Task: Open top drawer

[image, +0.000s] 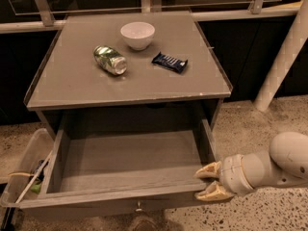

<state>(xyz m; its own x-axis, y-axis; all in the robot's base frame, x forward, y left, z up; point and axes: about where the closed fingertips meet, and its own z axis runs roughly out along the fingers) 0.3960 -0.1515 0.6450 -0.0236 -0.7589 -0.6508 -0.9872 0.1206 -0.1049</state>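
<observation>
The top drawer (pixel 130 160) of the grey cabinet stands pulled far out, and its deep grey box is empty. Its small brass knob (pixel 138 207) shows at the bottom edge of the view, on the front panel. My gripper (pixel 208 182) is at the right end of the drawer's front panel, with the arm coming in from the right. Its two tan fingers (pixel 210 171) stand apart, one above the other, and the panel's right corner lies between them. The lower drawers are out of view.
On the cabinet top (pixel 72 88) lie a white bowl (pixel 137 34), a crushed green can (pixel 110 59) and a dark snack bar (pixel 169 62). A clear plastic bin (pixel 24 167) stands left of the drawer. A white post (pixel 284 57) leans at the right.
</observation>
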